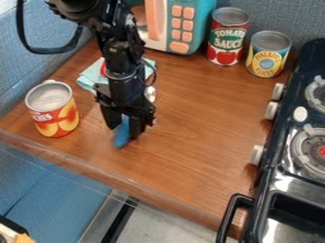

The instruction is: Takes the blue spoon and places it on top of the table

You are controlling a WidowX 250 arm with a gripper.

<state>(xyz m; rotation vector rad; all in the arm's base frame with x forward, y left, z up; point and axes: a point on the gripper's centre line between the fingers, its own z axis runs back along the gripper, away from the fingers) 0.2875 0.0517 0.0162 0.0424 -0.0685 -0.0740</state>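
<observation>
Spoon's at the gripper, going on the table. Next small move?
I'd ease the gripper straight down a touch before releasing. The blue spoon looks pinched between its fingers, its lower end pointing down over bare wooden tabletop, in front of the folded cloth. Contact with the wood can't be confirmed from here, so lowering first probably avoids a drop.

Arm [116,47] is all blk, w/ a narrow, knobbly section directly above the claw [126,129]. Claw's blk too, w/ 2 chunky fingers below a wider, uneven blk mount [126,100]. Far above claw: bulky, rounded blk housing [82,9] w/ some shine. Thick blk cable [47,51] loops up-left of claw; thinner dk wires [153,71] bow out above it. Tiny pale specks, poss. screws, too blurred to tell.
</observation>
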